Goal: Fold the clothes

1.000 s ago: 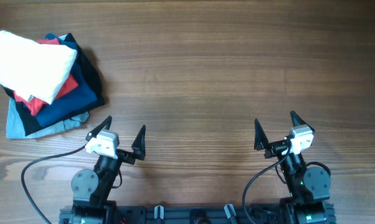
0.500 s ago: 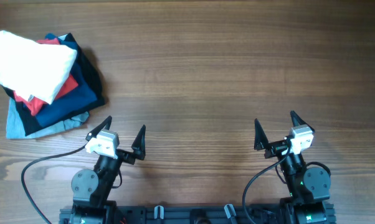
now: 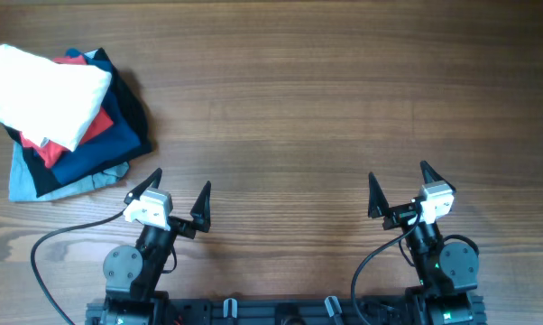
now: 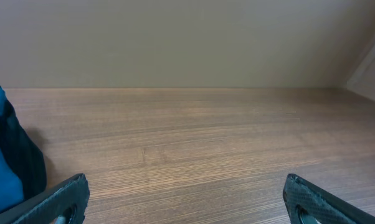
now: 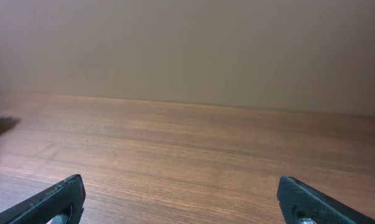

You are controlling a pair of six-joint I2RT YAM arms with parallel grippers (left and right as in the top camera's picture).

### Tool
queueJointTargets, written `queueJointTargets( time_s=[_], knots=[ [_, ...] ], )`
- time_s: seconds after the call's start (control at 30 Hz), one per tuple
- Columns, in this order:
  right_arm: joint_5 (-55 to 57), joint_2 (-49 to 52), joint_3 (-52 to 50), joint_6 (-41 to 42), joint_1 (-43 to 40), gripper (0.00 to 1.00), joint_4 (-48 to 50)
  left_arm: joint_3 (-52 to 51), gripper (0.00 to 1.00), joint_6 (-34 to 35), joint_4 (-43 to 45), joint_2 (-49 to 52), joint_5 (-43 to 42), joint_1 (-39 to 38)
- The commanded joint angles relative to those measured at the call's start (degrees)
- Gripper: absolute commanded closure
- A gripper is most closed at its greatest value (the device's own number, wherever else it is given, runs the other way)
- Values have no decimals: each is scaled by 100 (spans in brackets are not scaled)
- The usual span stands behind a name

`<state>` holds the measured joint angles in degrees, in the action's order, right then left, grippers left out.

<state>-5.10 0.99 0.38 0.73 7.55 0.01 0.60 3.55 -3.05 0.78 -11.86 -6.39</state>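
White garment (image 3: 41,95), probably your T-shirt, tops the upper-left pile (image 3: 100,144); left gripper (image 3: 181,181), right gripper (image 3: 398,173): jaws wide, empty.

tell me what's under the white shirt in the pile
Beneath the white T-shirt lie a red garment, a dark blue garment and a grey-blue garment at the bottom. Only their edges show; the rest, and any further layers, are covered.

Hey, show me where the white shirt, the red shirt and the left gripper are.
white shirt (image 3: 41,81), overhead view, middle of its top surface.
red shirt (image 3: 96,128), overhead view, strip showing beside the white shirt.
left gripper (image 3: 181,178), overhead view, gap midway between its open fingertips.
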Motion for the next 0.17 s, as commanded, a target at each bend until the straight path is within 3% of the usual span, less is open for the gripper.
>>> queueJointTargets(
  time_s=[0.0,0.13],
  knots=[
    [35,-57,-9,-59,-7,0,20,-26,0,-11,-28,-61,55,-37],
    [35,-57,-9,-59,-7,0,22,-26,0,-11,-28,-61,55,-37]
  ],
)
